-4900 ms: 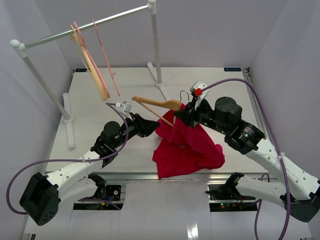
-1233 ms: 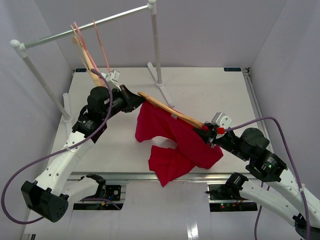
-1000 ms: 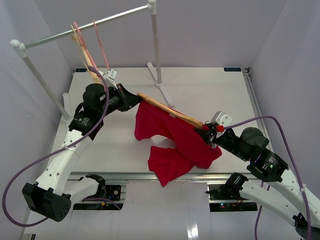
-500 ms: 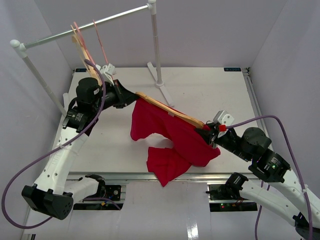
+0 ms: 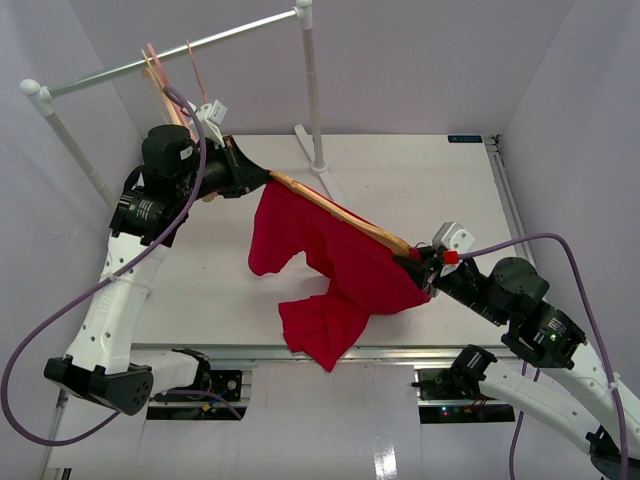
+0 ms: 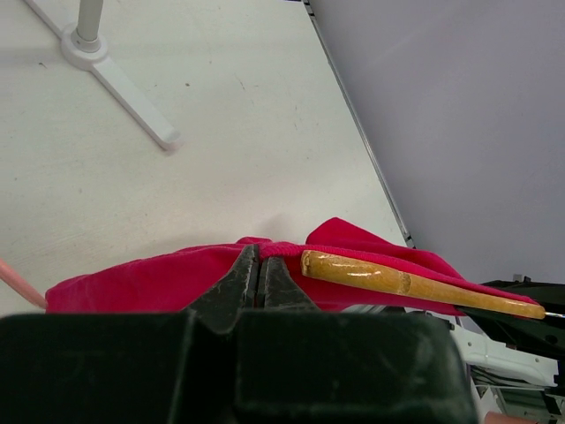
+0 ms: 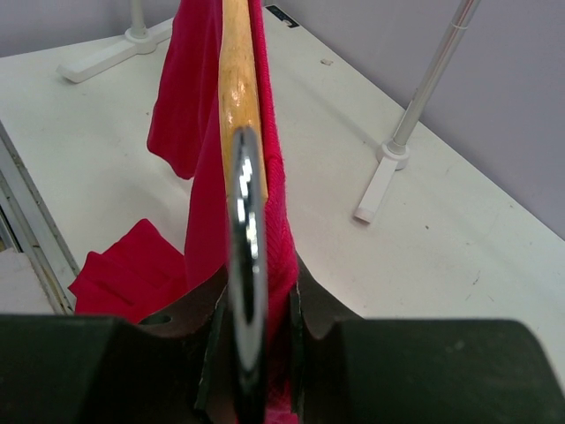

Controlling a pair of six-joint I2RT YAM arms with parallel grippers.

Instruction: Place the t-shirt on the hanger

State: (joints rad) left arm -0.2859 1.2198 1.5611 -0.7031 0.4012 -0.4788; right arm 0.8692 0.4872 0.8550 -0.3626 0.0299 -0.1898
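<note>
**Top external view.** The left gripper (image 5: 258,180) is raised over the far left part of the table (image 5: 430,180). It is closed on the upper edge of the t-shirt (image 5: 340,265), right beside one end of the hanger (image 5: 335,208). The hanger slants from that point down toward the right gripper (image 5: 418,262), which is above the near right part of the table. The t-shirt hangs along the hanger's wooden arm. Its lower folds hang toward the near edge of the table. A clothes rack (image 5: 200,45) stands along the far left side and carries thin pink hangers (image 5: 192,60).

**Left wrist view.** The fingers are pressed together, with a fold of red cloth pinched between their tips. The rounded wooden end of the hanger lies just to the right of the fingertips, against the cloth. A white rack foot (image 6: 124,75) rests on the table beyond.

**Right wrist view.** The jaws clamp red cloth at the hanger's neck, and the silver metal hook (image 7: 247,265) sticks out toward the camera. The wooden arm extends straight away from the gripper, with red cloth hanging on both sides of it. A loose portion of the shirt lies low at the left, close to the table edge.
</note>
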